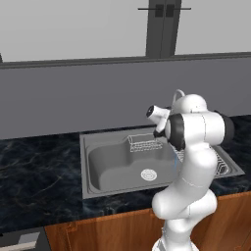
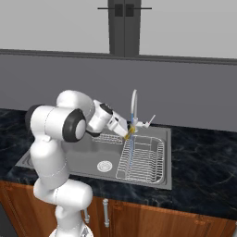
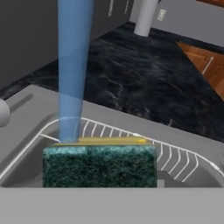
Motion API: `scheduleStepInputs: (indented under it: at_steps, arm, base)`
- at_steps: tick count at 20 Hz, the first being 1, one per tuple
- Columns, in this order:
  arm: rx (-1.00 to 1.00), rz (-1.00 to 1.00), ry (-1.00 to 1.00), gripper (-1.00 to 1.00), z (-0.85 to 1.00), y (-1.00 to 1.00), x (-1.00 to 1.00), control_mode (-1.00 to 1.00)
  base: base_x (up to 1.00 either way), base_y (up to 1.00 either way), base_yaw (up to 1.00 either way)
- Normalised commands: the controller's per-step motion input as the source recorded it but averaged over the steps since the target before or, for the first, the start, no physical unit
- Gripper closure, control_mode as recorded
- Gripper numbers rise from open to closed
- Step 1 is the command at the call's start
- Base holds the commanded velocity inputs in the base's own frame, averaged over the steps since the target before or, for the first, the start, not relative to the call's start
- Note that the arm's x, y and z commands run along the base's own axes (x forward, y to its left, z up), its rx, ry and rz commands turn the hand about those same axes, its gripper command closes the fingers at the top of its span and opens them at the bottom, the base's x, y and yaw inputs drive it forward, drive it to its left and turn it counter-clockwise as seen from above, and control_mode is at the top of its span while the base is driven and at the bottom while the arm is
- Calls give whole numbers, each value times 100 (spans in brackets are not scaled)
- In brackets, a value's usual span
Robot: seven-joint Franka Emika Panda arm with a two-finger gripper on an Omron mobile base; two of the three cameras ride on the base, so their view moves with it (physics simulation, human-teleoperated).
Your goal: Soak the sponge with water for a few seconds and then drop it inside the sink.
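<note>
In the left base view we saw the sink (image 1: 93,142) set into a dark marbled counter (image 1: 39,166), its deep basin holding a round drain (image 1: 148,174) near the front. A small wire basket (image 1: 142,142) hung at the far wall of the basin. The white arm (image 1: 193,162) rose at the right and covered much of the sink's right part. Its hand was hidden behind the arm, and we could not make out the fingers from here.

In the right base view the arm reached right, over the basin, and the gripper (image 2: 128,131) sat just under the arched faucet (image 2: 134,104). A bit of yellow showed at its tip: the sponge (image 2: 130,131), clamped between the jaws. The water (image 2: 130,152) fell as a thin pale-blue stream from the spout, past the sponge, down onto the wire dish rack (image 2: 143,159) in the right part of the sink. The drain lay to the left of the rack.

In the hand view the sponge (image 3: 99,165) was right in front of the camera, green scrub face toward us, yellow body as a thin strip along its far edge. The stream (image 3: 73,70) met the sponge at its left end. Beyond lay the rack's white wires (image 3: 175,157), the sink rim and the dark counter.
</note>
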Motion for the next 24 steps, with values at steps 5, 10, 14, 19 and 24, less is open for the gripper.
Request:
scheduleStepInputs:
  at_steps: [5, 10, 14, 19, 24]
  arm:
    - [-7, -1, -7, 100, -13, 0, 5, -100]
    - [-6, -2, -10, 100, -2, 0, 6, -100]
    - [-3, -1, -5, 100, 0, 0, 8, -100]
    - [-2, -2, -1, 100, 0, 0, 13, -100]
    - [0, -1, 7, 100, 0, 0, 25, -100]
  base:
    - [0, 0, 0]
    - [0, 0, 0]
    - [0, 0, 0]
    - [0, 0, 0]
    - [0, 0, 0]
